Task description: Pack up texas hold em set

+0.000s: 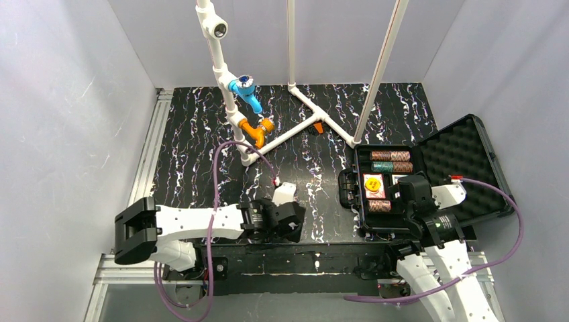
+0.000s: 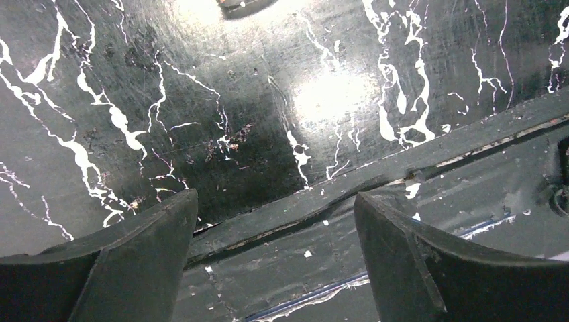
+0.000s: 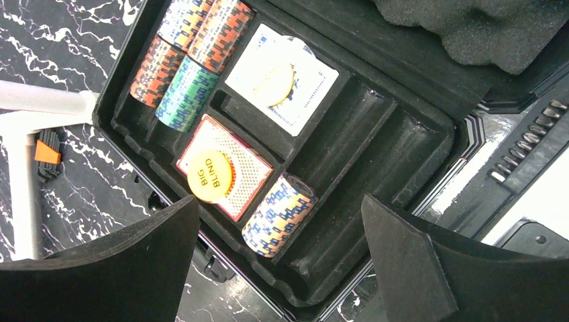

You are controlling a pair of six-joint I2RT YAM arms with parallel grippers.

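The black poker case [image 1: 429, 137] lies open at the right, foam lid folded back. In its tray [image 3: 376, 127] lie several rolls of chips [image 3: 184, 57], a blue-and-yellow chip roll [image 3: 278, 216], a red card deck [image 3: 241, 176] with a yellow BIG BLIND button [image 3: 210, 176] on it, and a white deck [image 3: 305, 90] with a yellow button. My right gripper [image 3: 278, 268] is open and empty, hovering over the tray's near part; it also shows in the top view [image 1: 410, 193]. My left gripper [image 2: 275, 255] is open and empty over the table's near edge, left of the case [image 1: 288, 218].
A white pipe frame [image 1: 305, 117] with blue [image 1: 245, 88] and orange [image 1: 258, 131] fittings stands at the back middle. The black marbled table [image 1: 194, 127] ends at a metal rail [image 2: 322, 201] under my left gripper. Grey walls enclose both sides.
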